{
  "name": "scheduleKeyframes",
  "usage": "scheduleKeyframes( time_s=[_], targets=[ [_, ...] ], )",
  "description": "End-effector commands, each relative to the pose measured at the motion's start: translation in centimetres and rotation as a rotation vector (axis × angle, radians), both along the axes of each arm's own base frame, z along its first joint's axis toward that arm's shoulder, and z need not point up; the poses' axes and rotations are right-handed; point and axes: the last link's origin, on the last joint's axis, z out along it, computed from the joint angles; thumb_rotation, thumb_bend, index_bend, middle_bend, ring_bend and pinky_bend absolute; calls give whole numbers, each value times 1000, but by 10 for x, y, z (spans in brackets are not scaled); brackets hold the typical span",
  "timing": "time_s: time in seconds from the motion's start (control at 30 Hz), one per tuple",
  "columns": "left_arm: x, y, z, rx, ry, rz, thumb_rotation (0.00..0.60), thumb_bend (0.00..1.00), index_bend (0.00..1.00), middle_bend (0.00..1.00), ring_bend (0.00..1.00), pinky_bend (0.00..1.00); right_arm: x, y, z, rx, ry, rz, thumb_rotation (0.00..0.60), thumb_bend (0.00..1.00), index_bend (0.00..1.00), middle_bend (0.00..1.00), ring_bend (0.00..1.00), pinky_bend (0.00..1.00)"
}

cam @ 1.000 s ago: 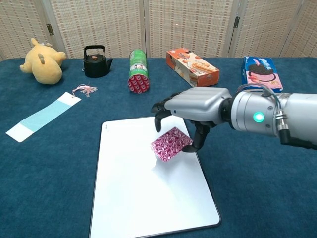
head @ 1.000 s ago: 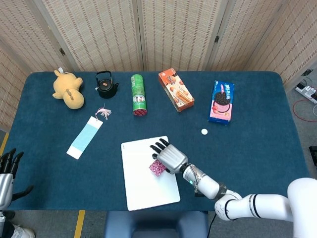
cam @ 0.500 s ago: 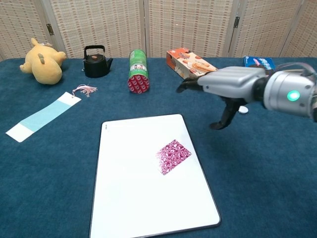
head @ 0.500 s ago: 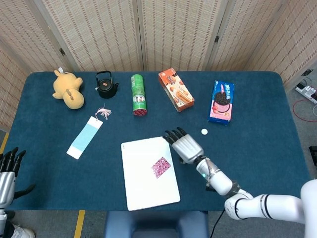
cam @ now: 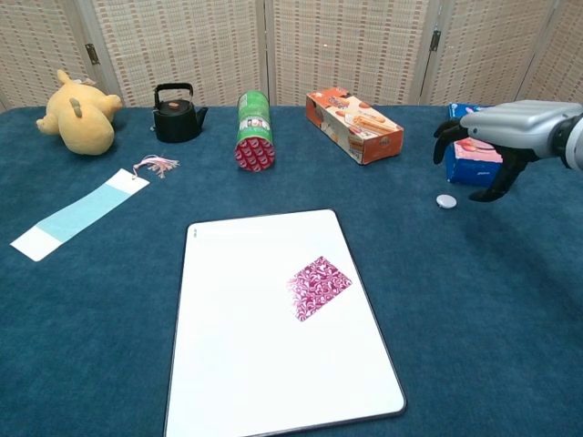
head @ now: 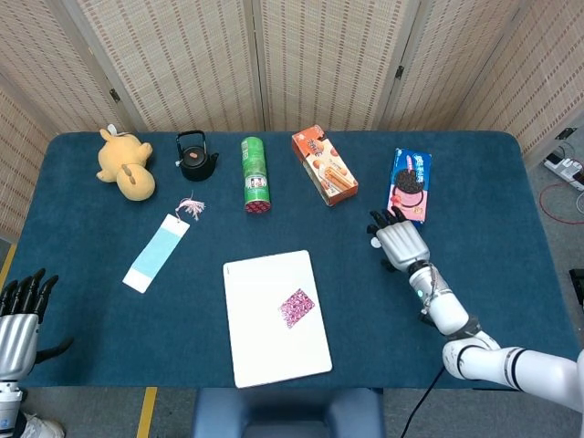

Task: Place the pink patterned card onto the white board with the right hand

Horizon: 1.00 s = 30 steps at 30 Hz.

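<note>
Card (cam: pixel 318 286), pink and patterned, lies flat on the board (cam: pixel 237 364), toward its right edge and turned at an angle to the board's sides. Nothing touches it.

The right hand (cam: pixel 510 138) hangs above the surface (cam: pixel 474 300) well to the right of the board, palm down, its fingers (cam: pixel 448 129) apart and lightly curved, holding nothing. In the head view the right hand (head: pixel 398 244) sits just below the blue packet (head: pixel 408 186), and the chest view shows it in front of that packet (cam: pixel 471 153). A small white disc (cam: pixel 445 201) lies on the cloth just beside the hand.

The left hand (head: pixel 18 312) shows only in the head view, at the lower left over the surface's near left corner, fingers upright and spread, empty.

Along the far side stand a yellow plush (cam: pixel 77 113), a black kettle (cam: pixel 176 114), a green can (cam: pixel 254 130) lying on its side, and an orange box (cam: pixel 356 125). A pale blue bookmark (cam: pixel 77 216) with a pink tassel lies left of the board.
</note>
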Motion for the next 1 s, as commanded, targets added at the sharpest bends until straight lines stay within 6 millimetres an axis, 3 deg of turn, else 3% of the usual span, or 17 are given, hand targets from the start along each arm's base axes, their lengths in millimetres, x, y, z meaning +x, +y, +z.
scheduleKeyframes(
  time_s=[0.03,0.47,1.0],
  targets=[
    [-1,-1,1,5,0,3,600,116,99,39,71,0,-6,-10,-8,-4,22,-13,600,312,282,106,62,9],
    [-3,-1,1,4,-1,11,600,116,103,39,71,0,-12,-33,-33,-15,142,22,600,311,341,116,67,8],
    [-7,-3,1,5,-1,26,600,116,104,39,71,0,-16,-36,-51,-7,263,86,600,312,389,130,68,8]
  ],
)
